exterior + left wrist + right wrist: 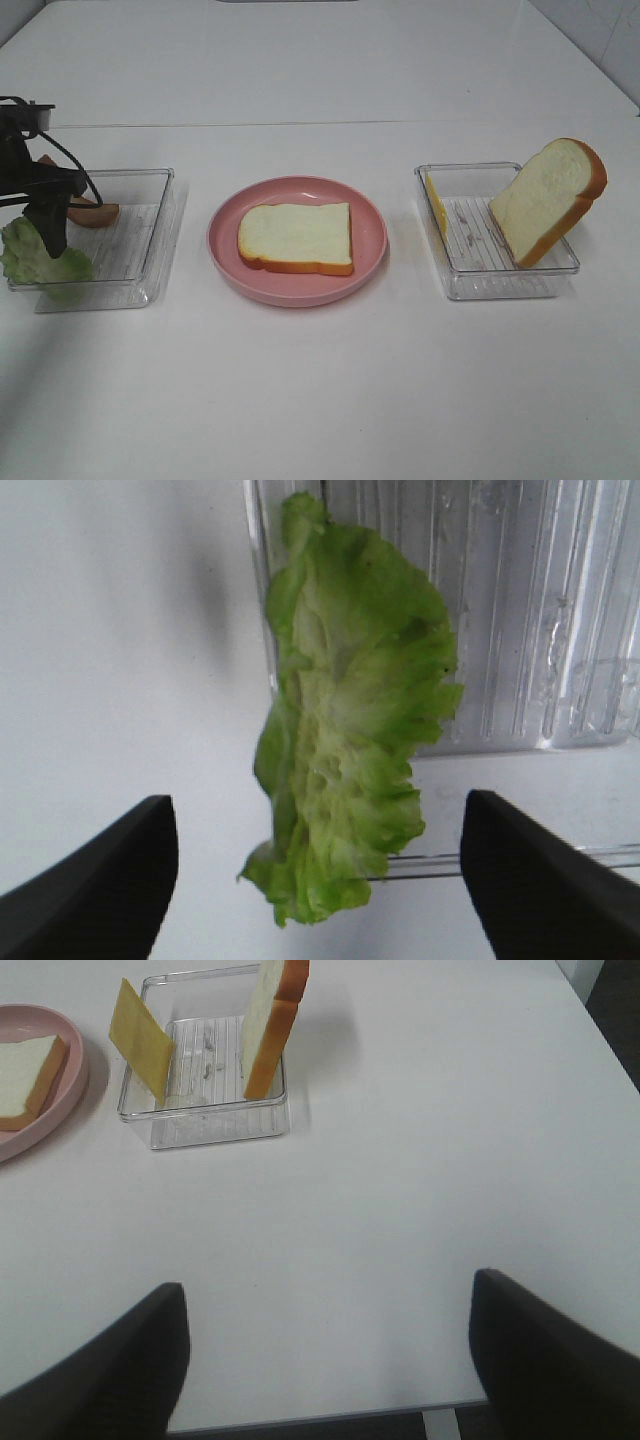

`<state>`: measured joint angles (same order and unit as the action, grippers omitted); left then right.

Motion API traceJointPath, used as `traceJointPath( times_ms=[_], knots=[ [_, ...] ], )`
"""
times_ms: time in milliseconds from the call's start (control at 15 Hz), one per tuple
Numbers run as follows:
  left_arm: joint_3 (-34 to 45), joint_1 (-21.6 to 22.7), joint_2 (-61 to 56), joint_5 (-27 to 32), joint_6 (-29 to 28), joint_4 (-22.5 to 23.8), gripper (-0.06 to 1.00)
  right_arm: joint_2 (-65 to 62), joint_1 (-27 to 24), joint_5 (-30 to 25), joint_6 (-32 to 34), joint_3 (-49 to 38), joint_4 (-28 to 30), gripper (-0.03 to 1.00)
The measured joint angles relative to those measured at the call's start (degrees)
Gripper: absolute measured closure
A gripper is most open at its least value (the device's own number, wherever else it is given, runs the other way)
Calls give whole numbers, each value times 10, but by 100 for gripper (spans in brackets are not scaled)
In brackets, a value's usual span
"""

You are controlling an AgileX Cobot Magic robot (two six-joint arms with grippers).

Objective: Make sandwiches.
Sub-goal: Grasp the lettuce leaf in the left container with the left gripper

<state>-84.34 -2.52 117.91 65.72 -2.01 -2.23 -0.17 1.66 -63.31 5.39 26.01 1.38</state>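
One white bread slice (pixel 297 238) with an orange-brown crust lies flat on the round pink plate (pixel 225 250). A ruffled green lettuce leaf (pixel 40 262) (pixel 345 730) hangs over the front left corner of the left clear tray (pixel 150 235). My left gripper (pixel 48 240) (pixel 320 880) hovers just above it, open, with a finger on each side and neither touching the leaf. A brown meat strip (pixel 95 213) lies in that tray. In the right tray (pixel 500 275) a second bread slice (pixel 548 200) (pixel 272 1025) leans upright, and a yellow cheese square (pixel 436 205) (pixel 140 1038) leans on the opposite wall. My right gripper (pixel 325 1360) is open over bare table.
The white table (pixel 330 390) stretches wide in front of the plate and trays. In the right wrist view its near edge (pixel 300 1418) shows close under the right gripper. The right arm is outside the exterior high view.
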Motion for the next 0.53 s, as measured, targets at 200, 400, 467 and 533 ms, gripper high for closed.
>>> traceJointPath(
  times_ms=[200, 400, 467, 533],
  knots=[
    [0, 0, 6, -2, 0, 13, 36, 0, 0, 0, 0, 0, 0, 21],
    [0, 0, 9, -5, 0, 14, 53, 0, 0, 0, 0, 0, 0, 21],
    [0, 0, 9, -6, 0, 14, 64, 0, 0, 0, 0, 0, 0, 21],
    [0, 0, 10, -6, 0, 15, 73, 0, 0, 0, 0, 0, 0, 21]
  ],
)
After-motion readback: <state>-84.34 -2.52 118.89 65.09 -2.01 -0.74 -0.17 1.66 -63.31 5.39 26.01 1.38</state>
